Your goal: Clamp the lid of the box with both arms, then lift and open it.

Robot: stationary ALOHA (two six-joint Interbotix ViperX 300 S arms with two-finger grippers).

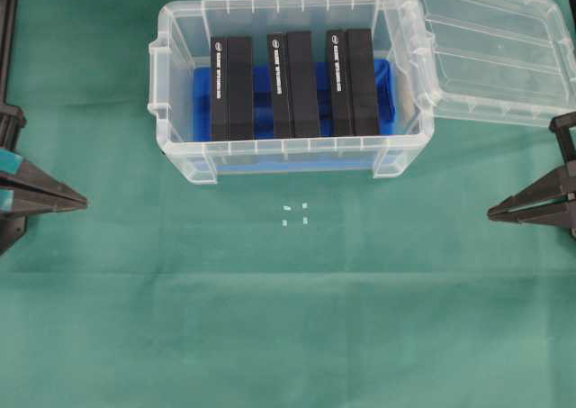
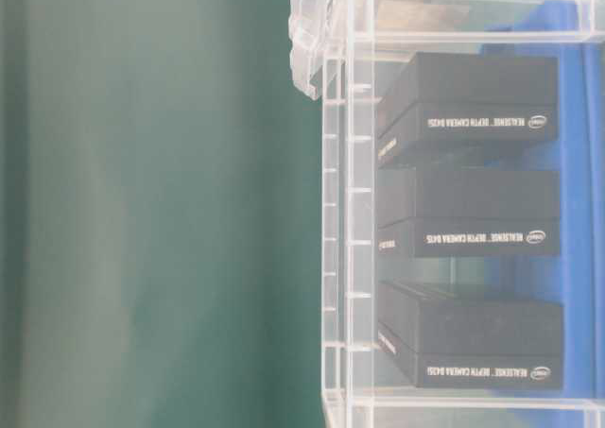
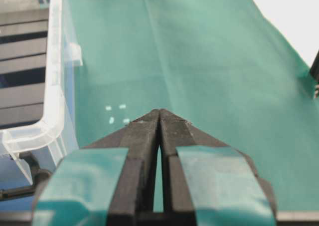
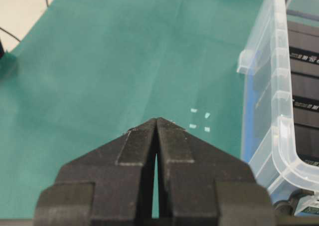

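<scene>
Nearest, the left gripper (image 1: 79, 202) and right gripper (image 1: 493, 214) hover well above the cloth at either edge of the counter (image 1: 288, 336), fingers pressed together on nothing. Between them lie small white marks (image 1: 295, 213) on the green cloth, which looks soft and faintly creased. Beyond, the box (image 1: 180, 147) stands open with three black blocks (image 1: 292, 84) inside. Farthest, the lid (image 1: 504, 48) leans off its right rim; it is probably light, thin, slick and slightly flexible, best pinched at the raised rim on opposite edges

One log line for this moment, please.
clear ridged plastic lid: off, leaning right of deep clear tub | left tool: shut, empty | right tool: shut, empty
</scene>
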